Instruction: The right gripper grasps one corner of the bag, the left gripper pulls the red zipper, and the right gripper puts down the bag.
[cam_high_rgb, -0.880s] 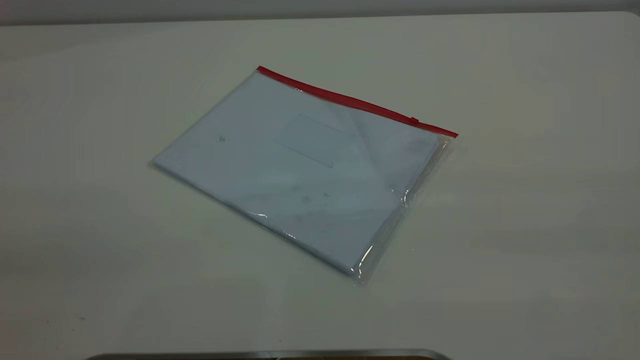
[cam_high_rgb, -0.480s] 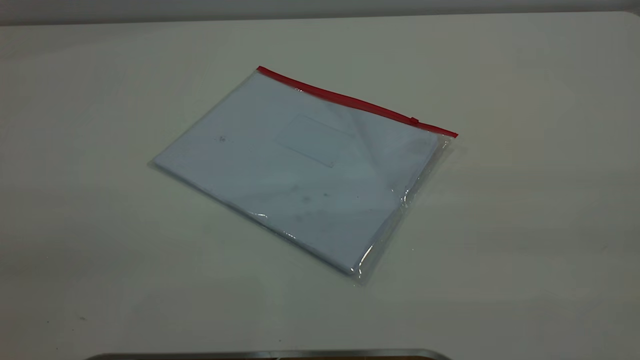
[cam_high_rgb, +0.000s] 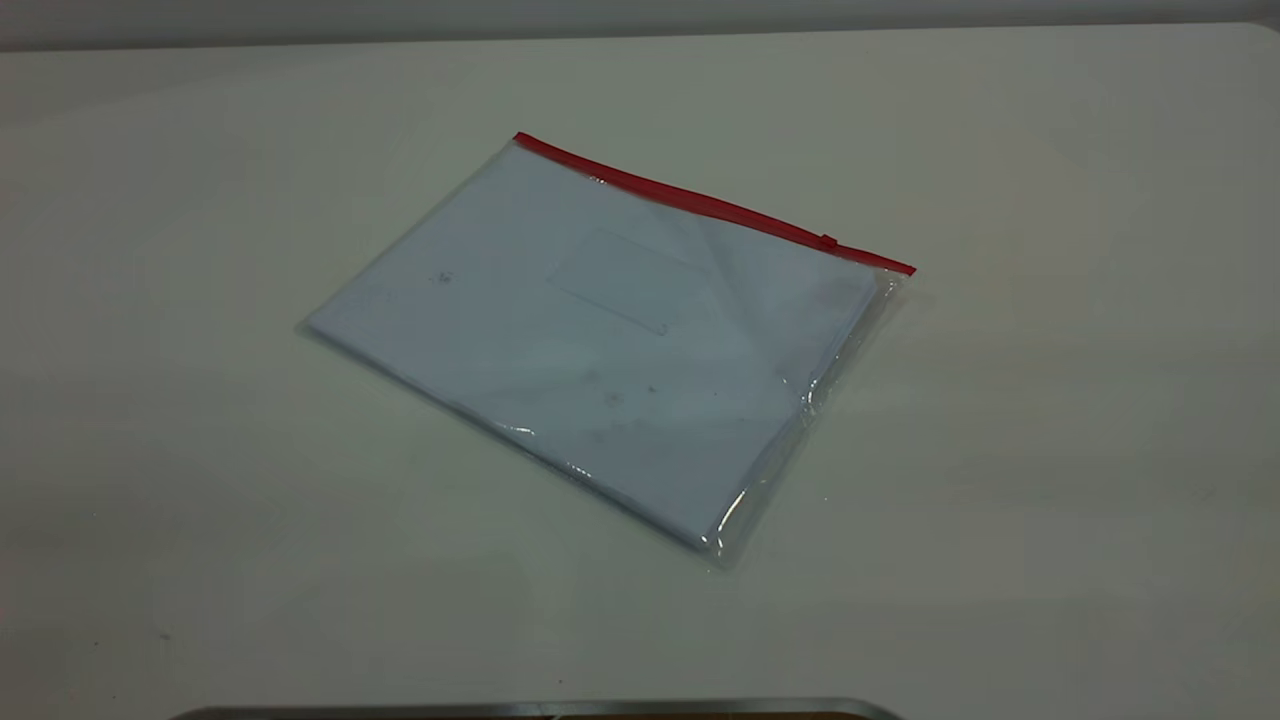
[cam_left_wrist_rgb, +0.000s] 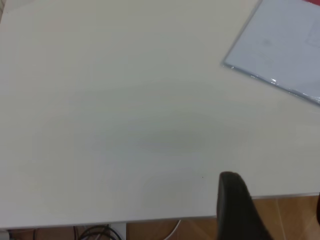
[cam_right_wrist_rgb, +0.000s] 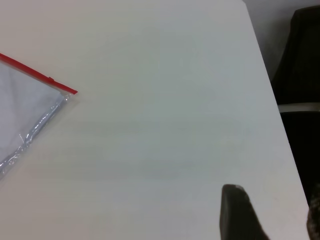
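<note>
At the centre of the exterior frame, the bag lies flat on the pale counter, turned at a slant, its corners pointing toward the upper middle, the right, the lower middle and the left of the frame. White paper sheets fill it, and a faint rectangular label pocket shows near its middle. The red zipper runs along the far long edge, from upper middle down toward the right; its small slider tab sits close to the right-hand end. Neither of my arms appears in this view, and nothing touches the bag.

In my left wrist view, one black finger of my left tool shows at the lower right of the frame, over the near counter edge, with one corner of the bag at the upper right, well apart from it. In my right wrist view, one black finger of my right tool shows at the lower right, the zipper's end corner lying at the left edge, well apart. Both tools hold nothing; how wide either stands open I cannot tell
</note>
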